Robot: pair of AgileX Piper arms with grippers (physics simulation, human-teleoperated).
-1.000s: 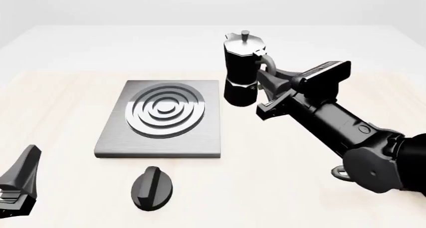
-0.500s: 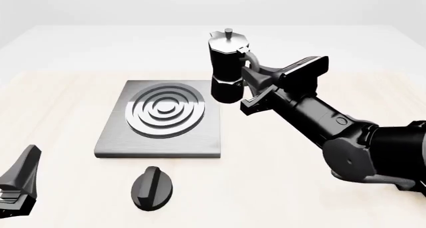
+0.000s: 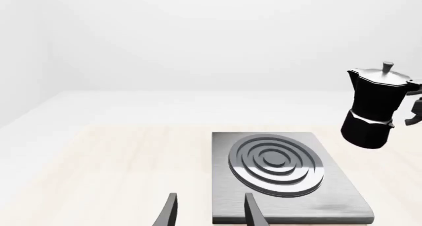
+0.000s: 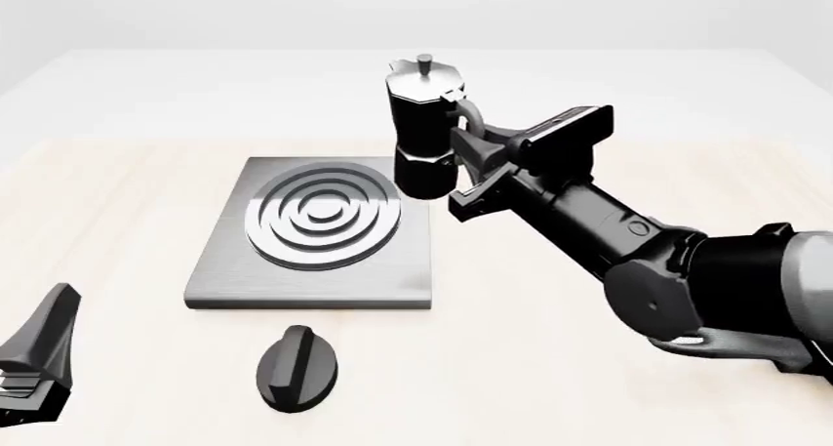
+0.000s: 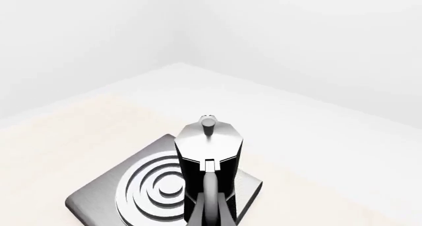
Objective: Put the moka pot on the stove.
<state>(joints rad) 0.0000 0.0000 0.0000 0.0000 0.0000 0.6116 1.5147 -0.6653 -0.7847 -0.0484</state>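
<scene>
Faceted black moka pot [image 4: 423, 132] with its shiny silver lid hangs over the brushed-grey stove [image 4: 316, 231]'s right edge, handle pinched by the right hand [image 4: 471, 145], while the left hand [image 4: 37, 360], fingers apart, sits mostly cut off on the pale counter [image 4: 117, 187].

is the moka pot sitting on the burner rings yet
No, the moka pot hangs in the air, held by the right gripper, over the stove's far right edge, beside the rings.

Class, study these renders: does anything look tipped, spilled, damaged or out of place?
Nothing stands out. The moka pot hangs nearly upright in the right gripper, held by its handle above the stove's right edge, lid shut. The black knob lies on the table in front of the stove.
</scene>
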